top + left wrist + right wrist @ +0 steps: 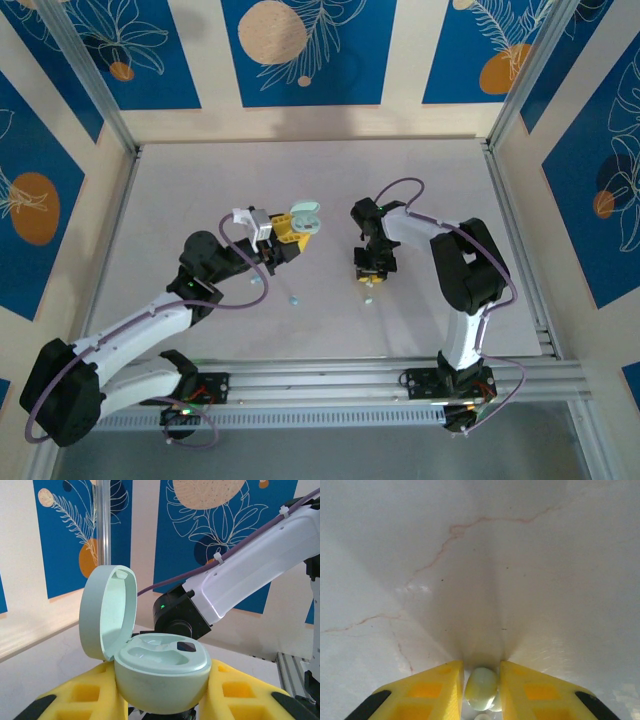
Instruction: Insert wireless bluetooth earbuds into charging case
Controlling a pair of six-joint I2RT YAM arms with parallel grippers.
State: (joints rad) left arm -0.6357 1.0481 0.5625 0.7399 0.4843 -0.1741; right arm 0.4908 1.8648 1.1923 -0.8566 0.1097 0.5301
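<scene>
Update from the remote seat, going left to right across the table (200, 200).

Over on the left, the left gripper (288, 230) is raised off the surface and clamped on the case (162, 672), a mint-green pebble. On my left wrist feed its yellow fingers (85, 695) hug the bottom half from both sides, so that's a firm hold. The lid (107, 611) is flipped open and stands nearly upright on the left side of the case. The molded tray inside faces up, and I can make out a small dark patch near its right edge. From the top camera the case sits a bit left of the table's middle, with the open lid on the far side.

Just nearer to me than that, a blue earbud (294, 299) lies loose on the table, apart from both grippers.

On the right, the right gripper (367, 276) points straight down at the table, much lower than the case and well apart from it. The right wrist feed shows a mint earbud (481, 687) sitting right between the yellow fingers (530, 692). They're closed in on it from both sides and I can't see any real gap, so I'd call that a pinch. I can't tell if the bud is off the surface or resting on it. There's a bit of something pale just below it at the frame edge, too cut off to identify.
</scene>
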